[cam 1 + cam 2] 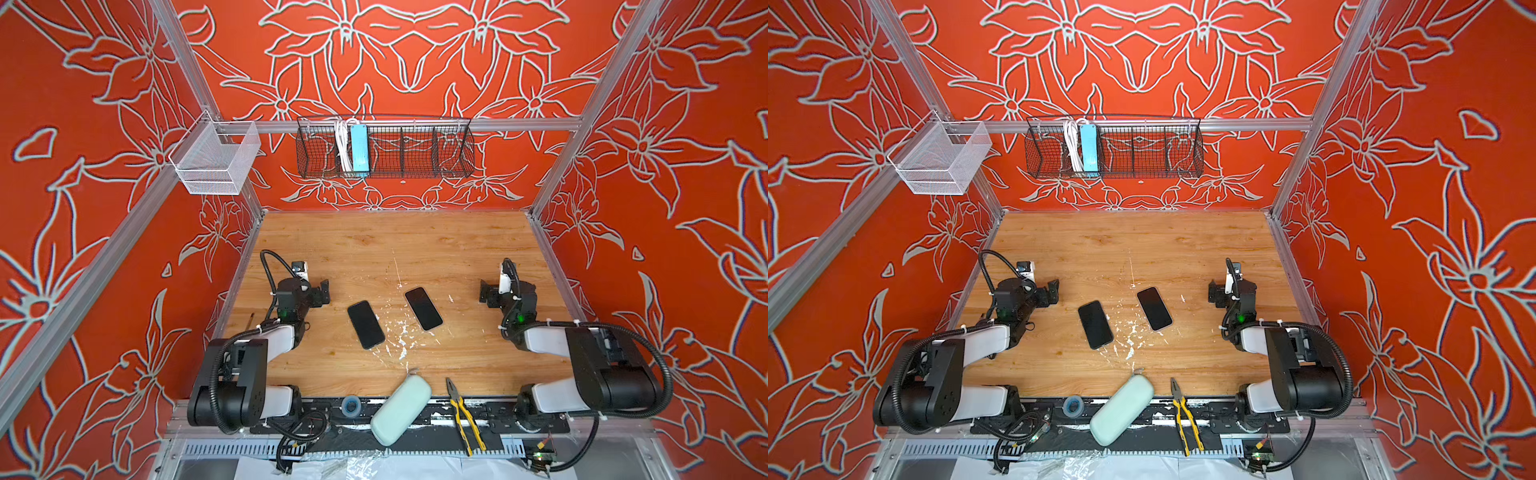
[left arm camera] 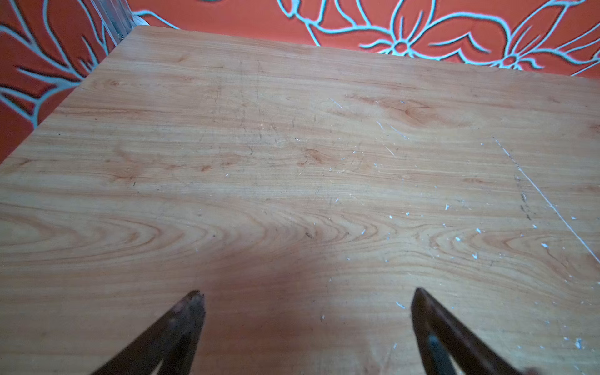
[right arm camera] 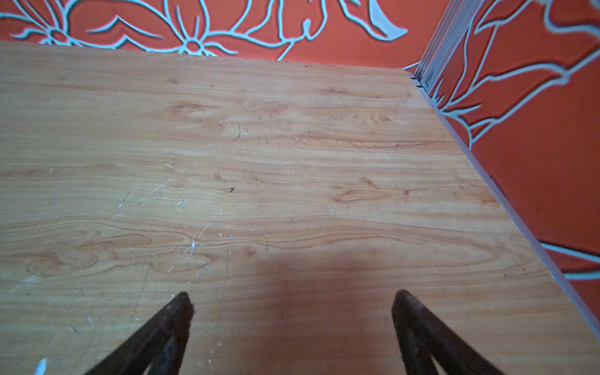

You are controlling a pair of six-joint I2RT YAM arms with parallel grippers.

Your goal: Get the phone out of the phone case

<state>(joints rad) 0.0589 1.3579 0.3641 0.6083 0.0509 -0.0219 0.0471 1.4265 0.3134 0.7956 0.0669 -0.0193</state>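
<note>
Two black phone-shaped slabs lie flat, apart from each other, in the middle of the wooden table [image 1: 395,245], seen in both top views. The left slab [image 1: 365,324] [image 1: 1095,324] has a dark rim. The right slab [image 1: 423,308] [image 1: 1154,308] has a paler rim. I cannot tell which is the phone and which the phone case. My left gripper [image 1: 326,291] [image 2: 306,293] hangs open to the left of them. My right gripper [image 1: 484,293] [image 3: 292,295] stands open to the right. Both wrist views show only bare wood between the fingers.
A pale green pouch [image 1: 401,409], yellow-handled pliers [image 1: 465,415] and a tape roll [image 1: 350,405] lie along the front edge. A black wire basket [image 1: 384,151] hangs on the back rail and a white mesh basket [image 1: 216,160] on the left rail. White flecks mark the wood between the slabs.
</note>
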